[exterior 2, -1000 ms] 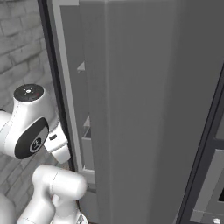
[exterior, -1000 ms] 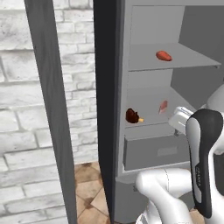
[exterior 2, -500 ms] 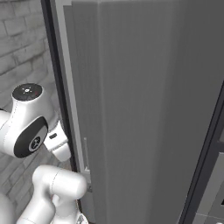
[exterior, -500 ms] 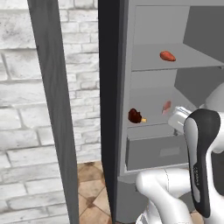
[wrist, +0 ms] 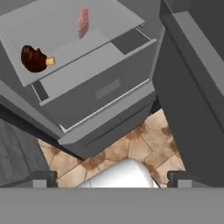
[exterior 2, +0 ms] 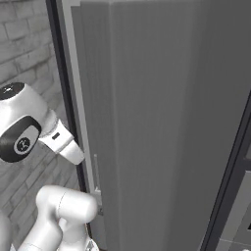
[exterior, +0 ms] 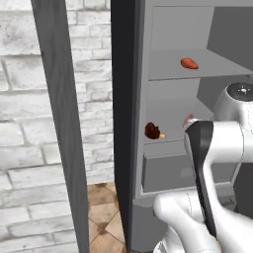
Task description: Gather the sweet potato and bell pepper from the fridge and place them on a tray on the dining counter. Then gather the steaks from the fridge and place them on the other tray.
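- The tall plain grey fridge (exterior: 173,89) stands open.
- A reddish rounded item (exterior: 189,63) lies on its upper shelf.
- A dark brown lump (wrist: 34,58) and a pink slab (wrist: 83,19) sit on the lower shelf.
- The two-finger gripper (wrist: 109,177) hangs empty before the grey drawer (wrist: 94,94), jaws spread wide.

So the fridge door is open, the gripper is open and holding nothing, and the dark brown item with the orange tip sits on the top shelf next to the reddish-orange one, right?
Not quite. The dark brown item sits on the middle shelf, one level below the reddish-orange one, as the left base view shows. The rest holds: the fridge is open, and the gripper is open and empty in the hand view.
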